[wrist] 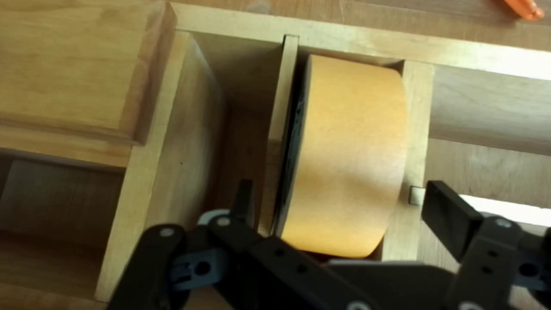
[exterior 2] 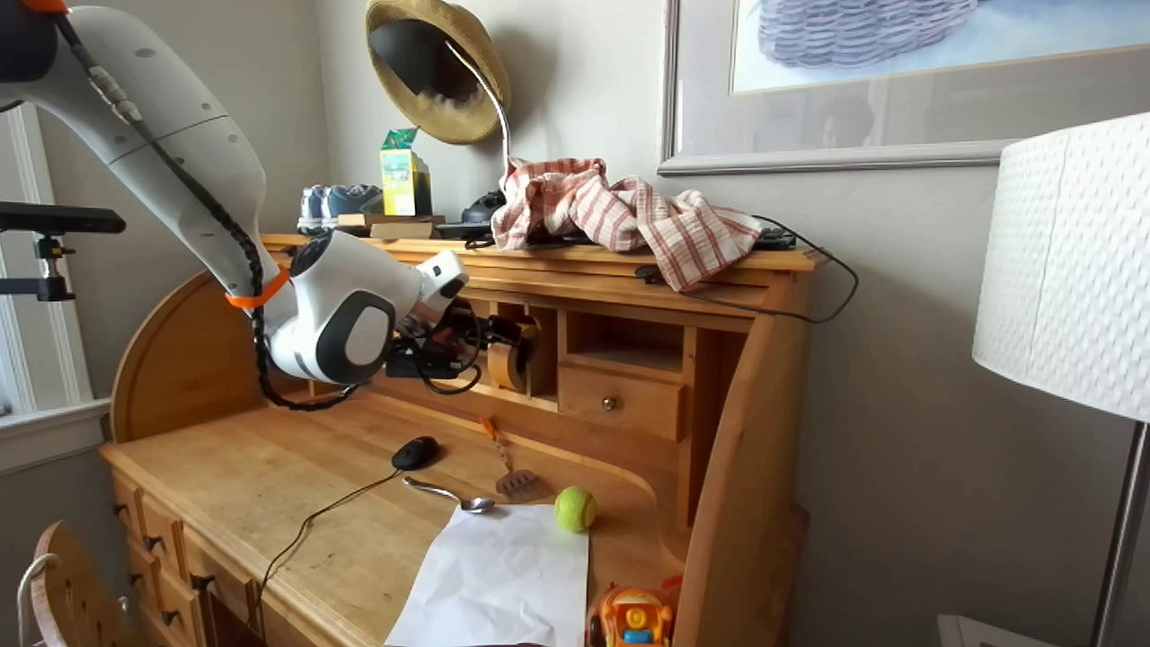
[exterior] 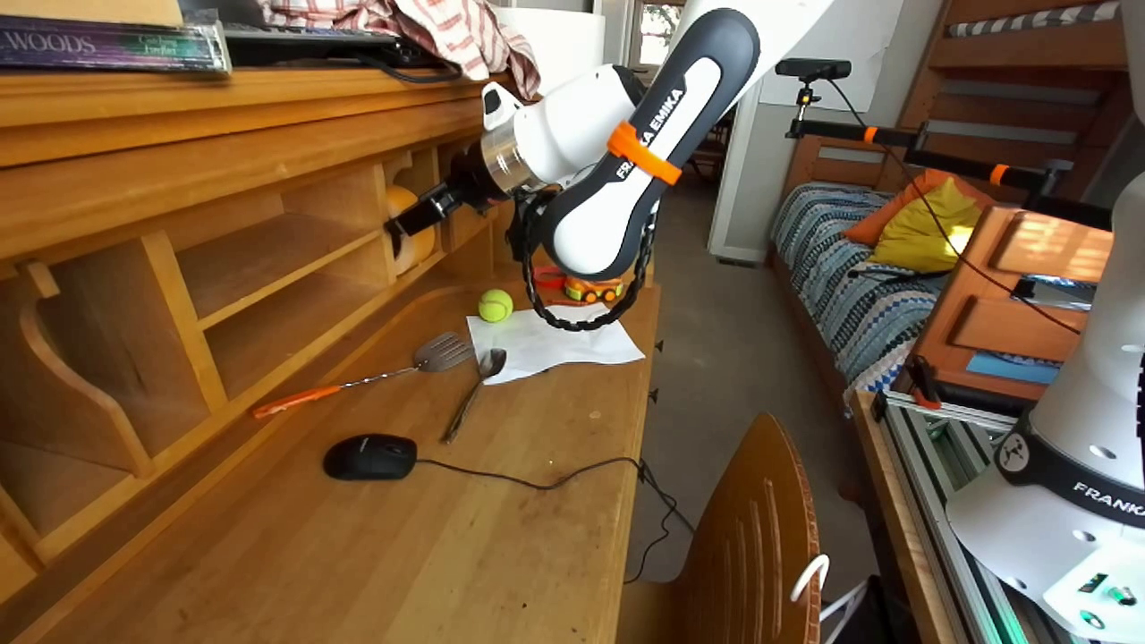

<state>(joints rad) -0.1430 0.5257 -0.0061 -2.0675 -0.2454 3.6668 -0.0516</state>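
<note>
Fingers (wrist: 452, 219) spread wide before the tan roll (wrist: 348, 159) (set on edge in a cubbyhole (wrist: 417, 99)).

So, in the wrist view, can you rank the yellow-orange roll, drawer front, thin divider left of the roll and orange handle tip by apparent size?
Largest to smallest:
Yellow-orange roll and drawer front: too close to call, since the picture crops the drawer front.
Thin divider.
Orange handle tip, also cropped.

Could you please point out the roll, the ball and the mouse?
Roll (wrist: 349, 156): in the wrist view, its curved outside.
Ball (exterior 2: 575, 509): in an exterior view, its middle.
Mouse (exterior: 368, 457): in an exterior view, its shell.
</note>
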